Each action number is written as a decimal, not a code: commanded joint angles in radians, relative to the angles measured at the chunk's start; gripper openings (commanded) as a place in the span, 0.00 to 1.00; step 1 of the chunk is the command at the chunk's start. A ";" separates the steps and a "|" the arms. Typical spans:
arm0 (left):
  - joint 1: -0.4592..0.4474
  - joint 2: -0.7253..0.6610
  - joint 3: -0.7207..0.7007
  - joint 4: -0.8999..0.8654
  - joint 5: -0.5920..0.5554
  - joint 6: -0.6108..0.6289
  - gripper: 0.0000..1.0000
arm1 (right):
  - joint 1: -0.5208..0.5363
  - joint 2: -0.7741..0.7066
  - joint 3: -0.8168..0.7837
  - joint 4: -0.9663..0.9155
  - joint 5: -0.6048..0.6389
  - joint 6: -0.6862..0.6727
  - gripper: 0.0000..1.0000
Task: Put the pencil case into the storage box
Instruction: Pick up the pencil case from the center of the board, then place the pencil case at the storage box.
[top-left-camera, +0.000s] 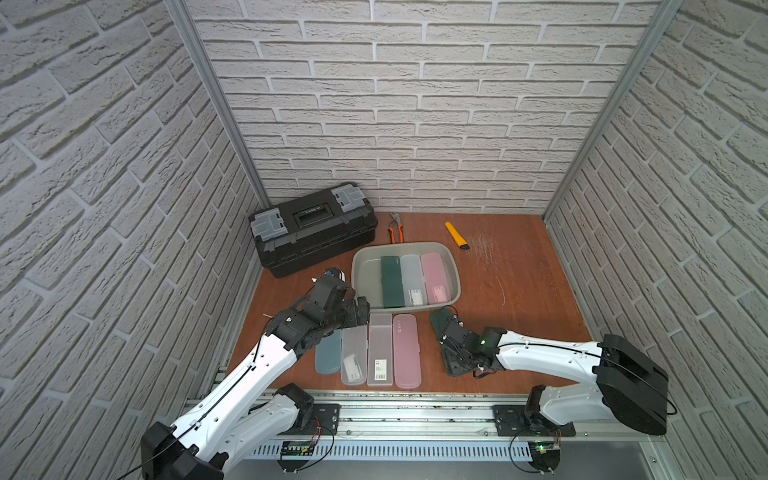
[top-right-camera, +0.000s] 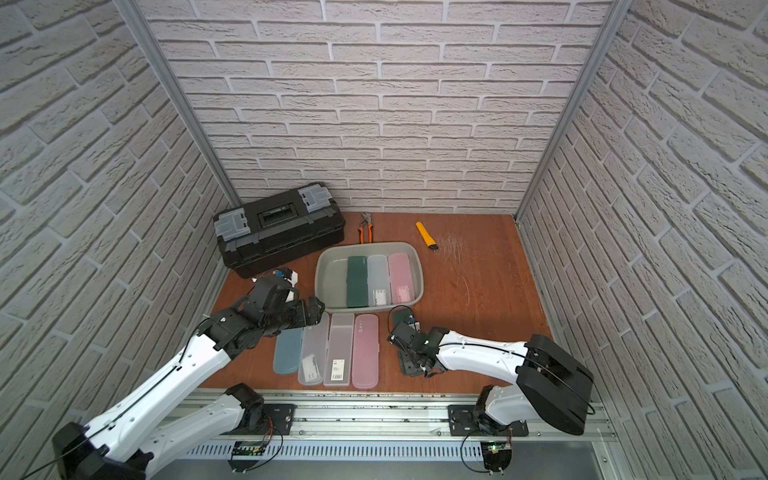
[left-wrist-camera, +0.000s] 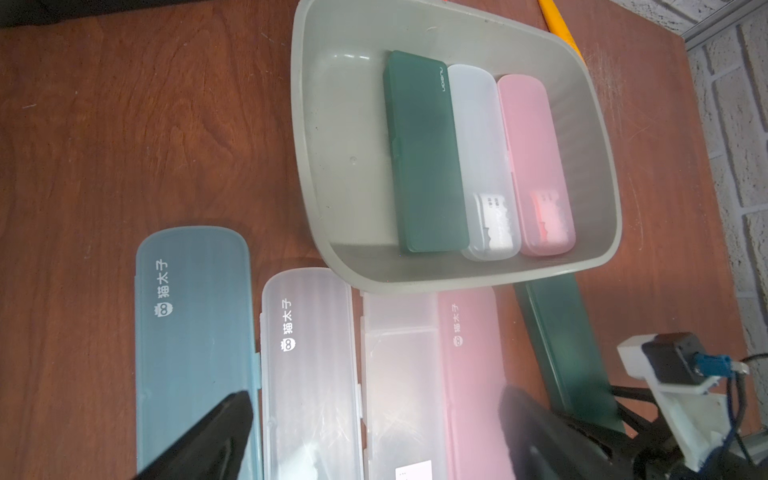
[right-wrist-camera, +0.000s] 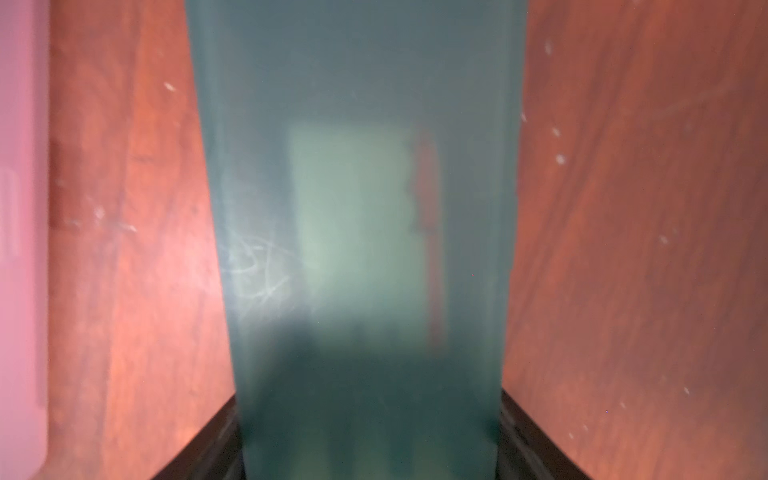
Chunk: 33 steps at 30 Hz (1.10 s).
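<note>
Three cases (top-left-camera: 412, 280) in storage box (top-left-camera: 405, 244); green case (right-wrist-camera: 353, 187) in right gripper (right-wrist-camera: 368, 397); left gripper (left-wrist-camera: 374, 392) agape.

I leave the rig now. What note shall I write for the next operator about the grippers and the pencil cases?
Left gripper: open, empty, over the row of four cases.
Right gripper: straddles the dark green case on the table; grip not certain.
Done: three cases lie in the storage box.
Left: the dark green case, then the row: blue, two clear, pink.
</note>
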 joint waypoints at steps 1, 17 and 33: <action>-0.013 -0.026 0.010 -0.006 -0.002 -0.015 0.98 | 0.019 -0.083 -0.028 -0.058 0.013 0.021 0.64; -0.129 -0.016 0.098 0.080 -0.003 0.008 0.98 | 0.054 -0.490 -0.104 -0.156 0.029 0.128 0.44; 0.003 0.084 0.144 0.232 -0.028 0.105 0.99 | -0.099 -0.206 0.299 -0.061 -0.110 -0.155 0.42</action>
